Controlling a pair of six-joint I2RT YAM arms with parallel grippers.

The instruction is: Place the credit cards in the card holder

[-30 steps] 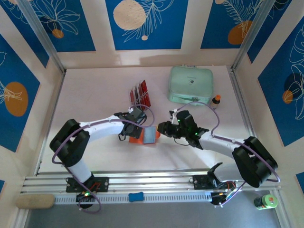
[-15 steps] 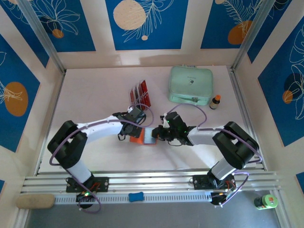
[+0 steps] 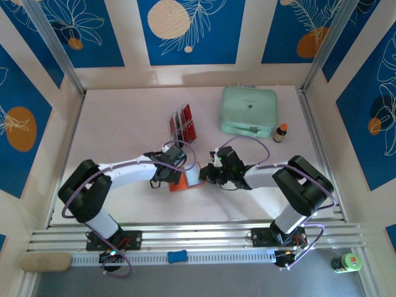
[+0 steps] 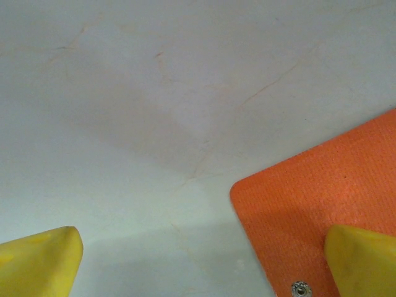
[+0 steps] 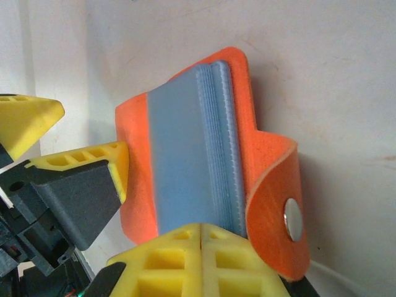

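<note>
The card holder [image 3: 178,184], a small orange wallet, lies open on the white table between both grippers. Its grey inside [image 5: 179,154] faces up and its snap flap [image 5: 278,210] curls up at one side. My right gripper [image 5: 202,238] is nearly shut, its yellow fingers pinching the wallet's edge between them. My left gripper [image 4: 201,266] is open: one fingertip [image 4: 362,260] is over the wallet's orange corner [image 4: 334,185], the other [image 4: 37,260] is over bare table. The red and black credit cards [image 3: 183,122] stand farther back.
A mint-green case [image 3: 249,110] sits at the back right with a small bottle [image 3: 281,131] beside it. The table's metal rail [image 3: 198,238] runs along the near edge. Walls close in the left, right and back sides.
My right gripper moved left up to the wallet and closed on its edge. The wallet and my left gripper shifted slightly left.
</note>
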